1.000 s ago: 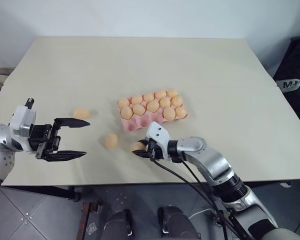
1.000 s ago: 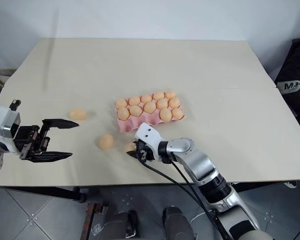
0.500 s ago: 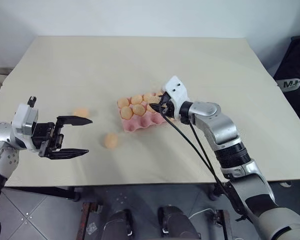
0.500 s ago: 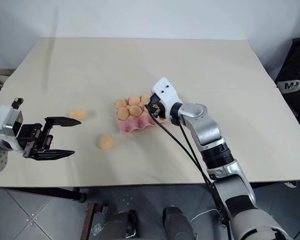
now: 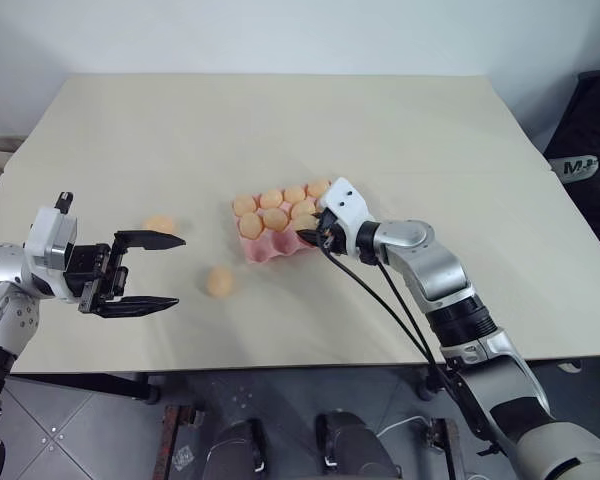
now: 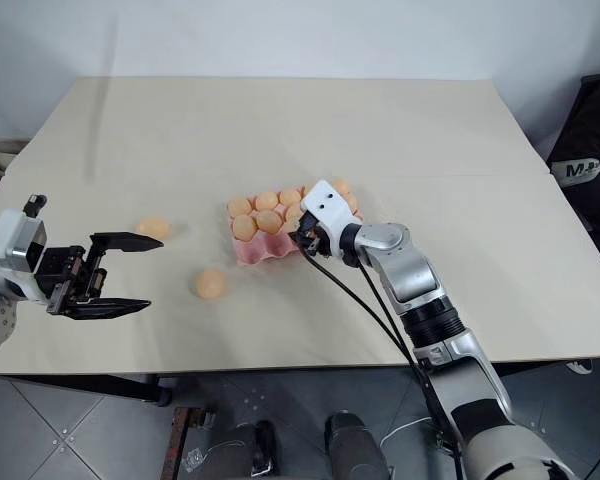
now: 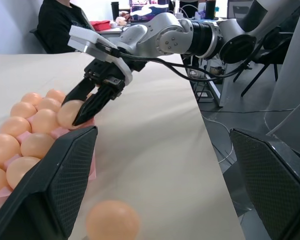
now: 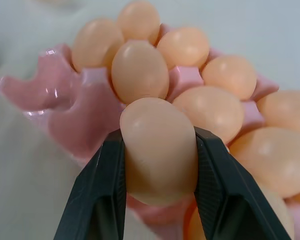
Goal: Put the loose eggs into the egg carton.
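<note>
Carton (image 5: 280,246): pink tray, mid-table (image 5: 280,130), most cups filled with eggs.
Right gripper (image 8: 157,200): fingers clamped on one egg (image 8: 157,150), held over the carton's near edge, being set into an empty cup beside the filled cups.
Loose eggs on the table: one (image 5: 219,281) near the carton's front left corner; another (image 5: 161,224) farther left, just beyond the left gripper.
Left gripper (image 5: 152,270): jaws spread wide, empty, level, off to the table's left, apart from both loose eggs.
</note>
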You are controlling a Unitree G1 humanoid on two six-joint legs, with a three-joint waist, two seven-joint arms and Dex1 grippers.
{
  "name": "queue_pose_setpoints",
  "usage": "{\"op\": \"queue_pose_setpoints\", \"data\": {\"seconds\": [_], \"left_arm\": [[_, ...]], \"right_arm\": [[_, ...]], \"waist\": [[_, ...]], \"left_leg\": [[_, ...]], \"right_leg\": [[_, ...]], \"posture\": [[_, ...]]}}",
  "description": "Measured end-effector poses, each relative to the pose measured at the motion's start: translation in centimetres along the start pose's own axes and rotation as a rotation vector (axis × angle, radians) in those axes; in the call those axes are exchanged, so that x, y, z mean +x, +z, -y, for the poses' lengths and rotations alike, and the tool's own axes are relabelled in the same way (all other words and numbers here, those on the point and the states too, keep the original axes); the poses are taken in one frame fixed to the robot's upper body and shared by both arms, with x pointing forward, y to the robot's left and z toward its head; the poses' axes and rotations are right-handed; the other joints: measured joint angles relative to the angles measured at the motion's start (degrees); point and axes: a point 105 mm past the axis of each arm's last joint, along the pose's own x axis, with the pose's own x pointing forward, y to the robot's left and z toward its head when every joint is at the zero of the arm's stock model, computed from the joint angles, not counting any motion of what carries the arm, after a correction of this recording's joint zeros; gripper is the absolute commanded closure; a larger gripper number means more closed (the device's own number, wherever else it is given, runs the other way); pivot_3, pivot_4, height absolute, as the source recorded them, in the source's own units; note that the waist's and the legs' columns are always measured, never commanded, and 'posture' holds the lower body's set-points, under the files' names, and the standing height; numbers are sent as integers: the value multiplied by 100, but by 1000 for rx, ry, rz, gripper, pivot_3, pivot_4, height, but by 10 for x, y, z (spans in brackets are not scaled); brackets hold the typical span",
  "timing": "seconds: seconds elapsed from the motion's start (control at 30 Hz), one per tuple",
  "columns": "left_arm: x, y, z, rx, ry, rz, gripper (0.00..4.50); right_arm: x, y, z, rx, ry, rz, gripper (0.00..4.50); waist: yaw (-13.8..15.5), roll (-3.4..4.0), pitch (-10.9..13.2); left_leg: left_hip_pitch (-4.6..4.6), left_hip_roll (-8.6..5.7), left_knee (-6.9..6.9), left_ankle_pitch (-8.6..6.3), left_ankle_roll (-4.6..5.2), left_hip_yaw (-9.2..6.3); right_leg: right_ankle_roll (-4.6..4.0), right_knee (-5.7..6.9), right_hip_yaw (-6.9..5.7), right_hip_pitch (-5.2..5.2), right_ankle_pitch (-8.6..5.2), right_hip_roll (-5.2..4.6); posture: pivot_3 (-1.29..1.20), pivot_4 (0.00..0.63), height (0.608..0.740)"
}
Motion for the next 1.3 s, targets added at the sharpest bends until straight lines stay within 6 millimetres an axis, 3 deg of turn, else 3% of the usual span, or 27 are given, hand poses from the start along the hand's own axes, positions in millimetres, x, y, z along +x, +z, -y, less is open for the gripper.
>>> {"op": "queue_pose_setpoints", "data": {"seconds": [0.07,0.1,0.17,0.37,0.7,0.77,0.83,0.9,1.03,1.17,1.3], "left_arm": [[0,0,0,0,0,0,0],[0,0,0,0,1,0,0],[0,0,0,0,2,-1,0],[-2,2,-1,12,12,5,0],[-5,-2,-4,6,40,4,0],[-7,-1,-5,15,52,6,0],[-13,-1,-7,20,82,-1,0],[-20,-2,-8,15,119,-5,0],[-39,-7,-8,-1,208,-24,0],[-54,-9,-6,-11,267,-47,0],[-83,-15,2,-92,373,-105,0]], "right_arm": [[0,-1,1,-5,-4,-5,3063],[0,-1,1,-6,-3,-5,2545],[0,0,0,-11,2,-2,2077],[-2,1,-4,-29,38,-6,32],[-35,27,4,-97,108,71,32],[-49,32,10,-112,138,104,32],[-81,34,29,-147,133,131,32],[-107,28,45,-164,123,121,32],[-165,-10,58,-118,194,36,32],[-192,-19,61,-103,229,10,32],[-224,-35,79,-72,156,-38,32]], "waist": [[-5,0,0],[-5,0,0],[-6,0,0],[19,0,0],[34,0,0],[45,1,1],[66,1,1],[78,1,1],[99,4,3],[1,11,7],[-10,19,12]], "left_leg": [[0,0,-1,0,0,0],[0,0,-1,0,0,0],[-1,0,-2,0,0,0],[-3,-1,-1,0,1,0],[-4,-1,-4,-2,3,0],[-5,-2,-3,-3,4,0],[-5,-2,-5,-6,9,-2],[-2,-1,-6,-10,12,-5],[-3,-1,-9,-20,19,-5],[6,4,-10,-19,17,1],[14,5,-11,-21,18,-1]], "right_leg": [[0,-1,0,0,0,0],[0,-3,0,0,0,0],[0,-5,0,0,0,0],[0,-7,-1,0,0,-1],[0,-15,-2,0,0,-2],[0,-17,-2,0,0,-2],[1,-31,-7,8,0,-3],[1,-47,-13,18,0,-3],[3,-71,-17,28,1,-4],[4,-61,-9,26,2,-2],[3,-56,-10,28,1,-3]], "posture": [[0,150,740],[0,150,740],[0,150,740],[0,150,740],[0,150,740],[0,150,740],[0,150,740],[0,150,740],[0,150,740],[0,150,740],[0,150,740]]}}
